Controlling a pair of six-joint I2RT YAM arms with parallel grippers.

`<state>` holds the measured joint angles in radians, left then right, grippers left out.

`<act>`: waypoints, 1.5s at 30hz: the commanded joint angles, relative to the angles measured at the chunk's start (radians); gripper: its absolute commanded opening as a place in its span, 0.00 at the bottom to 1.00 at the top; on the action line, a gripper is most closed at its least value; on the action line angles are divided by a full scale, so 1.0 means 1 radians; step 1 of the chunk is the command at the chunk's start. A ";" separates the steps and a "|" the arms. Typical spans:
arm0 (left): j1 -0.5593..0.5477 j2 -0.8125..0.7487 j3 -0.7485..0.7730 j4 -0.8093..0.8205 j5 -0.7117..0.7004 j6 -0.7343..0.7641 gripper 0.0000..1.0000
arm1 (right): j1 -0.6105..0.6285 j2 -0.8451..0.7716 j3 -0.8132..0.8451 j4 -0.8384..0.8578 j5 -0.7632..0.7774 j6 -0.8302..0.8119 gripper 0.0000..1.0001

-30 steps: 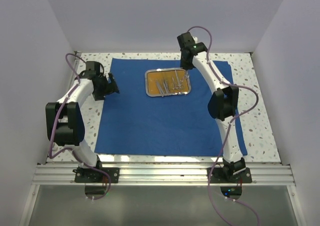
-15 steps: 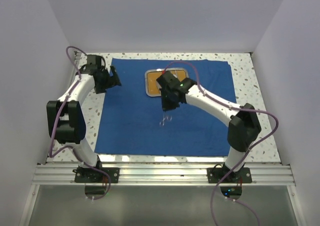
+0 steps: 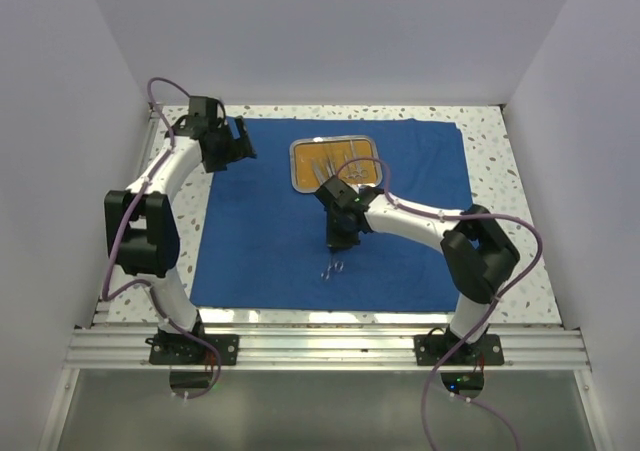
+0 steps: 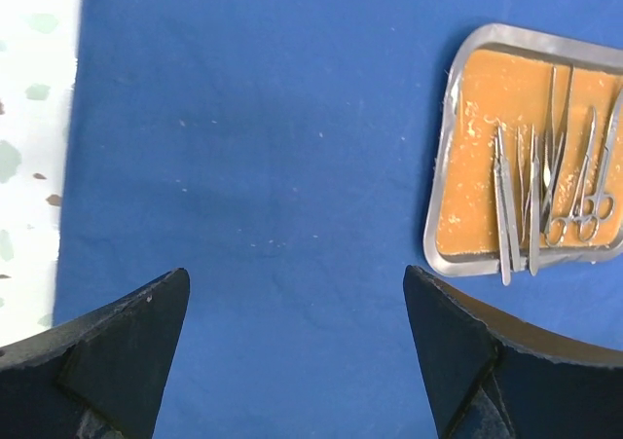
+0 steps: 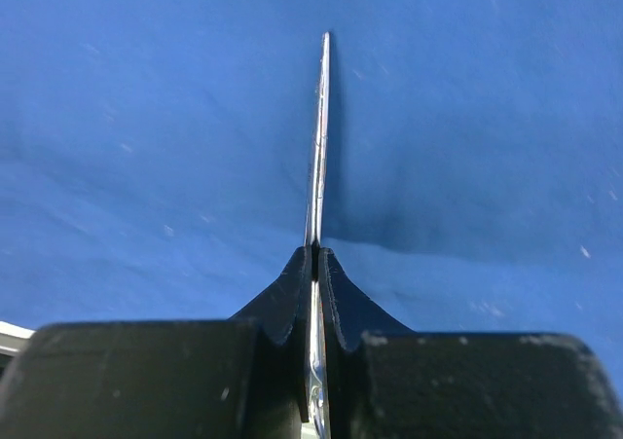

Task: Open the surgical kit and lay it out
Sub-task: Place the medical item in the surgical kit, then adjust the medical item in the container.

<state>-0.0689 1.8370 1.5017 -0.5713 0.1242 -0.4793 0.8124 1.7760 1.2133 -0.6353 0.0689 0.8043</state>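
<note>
Bright, even overhead light, soft shadows, a darker shadow on the cloth right of the instrument, near fingers blurred, pale sheen on tray rim

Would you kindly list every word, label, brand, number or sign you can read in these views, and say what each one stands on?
No text can be read in any view.
The blue cloth and the steel tray show no print.
Any marks on the instruments in the tray, or on the silver instrument pinched in the right gripper, are too small to tell.
</note>
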 commanded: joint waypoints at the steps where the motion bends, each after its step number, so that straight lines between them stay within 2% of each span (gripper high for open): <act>1: -0.022 -0.031 0.017 0.004 0.014 -0.004 0.95 | 0.010 0.031 0.081 0.074 0.038 0.018 0.00; 6: -0.023 -0.073 -0.021 0.010 -0.006 0.004 0.95 | 0.018 0.085 0.138 -0.003 0.038 0.013 0.00; 14: -0.023 -0.090 -0.028 0.010 -0.034 0.008 0.95 | 0.021 0.082 0.152 -0.187 0.074 -0.025 0.00; 15: -0.023 -0.090 -0.028 0.010 -0.032 0.007 0.95 | 0.021 0.088 0.157 -0.205 0.075 -0.033 0.28; 16: -0.022 -0.088 -0.026 0.011 -0.032 0.007 0.95 | 0.021 0.100 0.173 -0.222 0.074 -0.037 0.43; 17: -0.022 -0.087 -0.024 0.013 -0.032 0.005 0.95 | 0.021 0.106 0.183 -0.257 0.080 -0.051 0.71; 18: -0.022 -0.085 -0.020 0.013 -0.034 0.005 0.95 | 0.021 0.108 0.190 -0.270 0.084 -0.057 0.77; 20: -0.022 -0.076 -0.008 0.010 -0.034 0.005 0.95 | 0.021 0.106 0.216 -0.294 0.097 -0.074 0.82; 24: -0.022 -0.064 0.025 -0.004 -0.035 0.008 0.95 | 0.019 0.092 0.339 -0.360 0.144 -0.109 0.83; 28: -0.022 -0.071 0.032 -0.013 -0.038 0.011 0.95 | 0.001 0.117 0.658 -0.421 0.232 -0.181 0.85; 34: -0.022 -0.120 -0.018 -0.019 -0.028 0.008 0.95 | -0.159 0.344 1.018 -0.466 0.191 -0.247 0.85; 38: -0.022 -0.172 -0.067 -0.024 -0.006 0.008 0.95 | -0.278 0.471 1.132 -0.460 0.184 -0.289 0.82; 45: -0.023 -0.257 -0.175 -0.033 0.002 0.005 0.94 | -0.378 0.640 1.298 -0.402 0.180 -0.355 0.77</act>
<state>-0.0921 1.6379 1.3582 -0.5976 0.1051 -0.4786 0.4328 2.4092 2.4104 -1.0382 0.2485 0.5045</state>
